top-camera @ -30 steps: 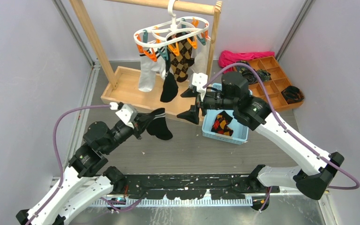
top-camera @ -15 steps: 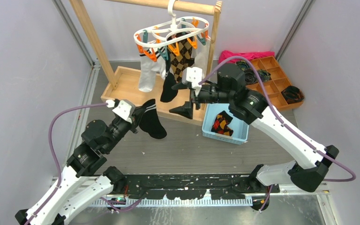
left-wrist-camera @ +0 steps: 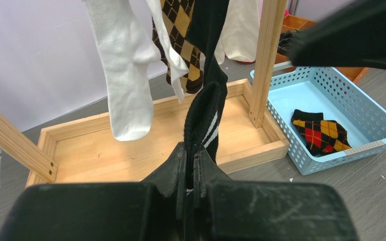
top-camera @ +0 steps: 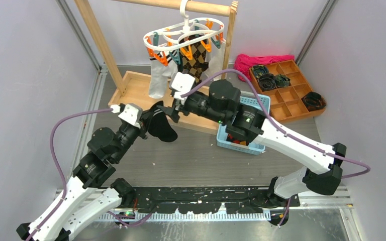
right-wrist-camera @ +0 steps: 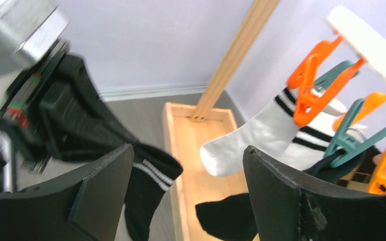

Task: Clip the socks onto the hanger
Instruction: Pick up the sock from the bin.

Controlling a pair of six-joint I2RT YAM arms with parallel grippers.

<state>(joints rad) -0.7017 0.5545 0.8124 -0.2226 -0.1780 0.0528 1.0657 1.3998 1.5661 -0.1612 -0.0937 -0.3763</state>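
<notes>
The hanger [top-camera: 183, 32] is hanging at the top centre of the overhead view. Lower, left of centre, the black sock [top-camera: 162, 128] is dangling, and my left pincer [top-camera: 145, 122] is clamping it tight. My right pincer [top-camera: 171, 112] is gaping beside it, holding nothing. I'm thinking it should be taking the striped cuff squarely, leaving an edge free for a clip.
</notes>
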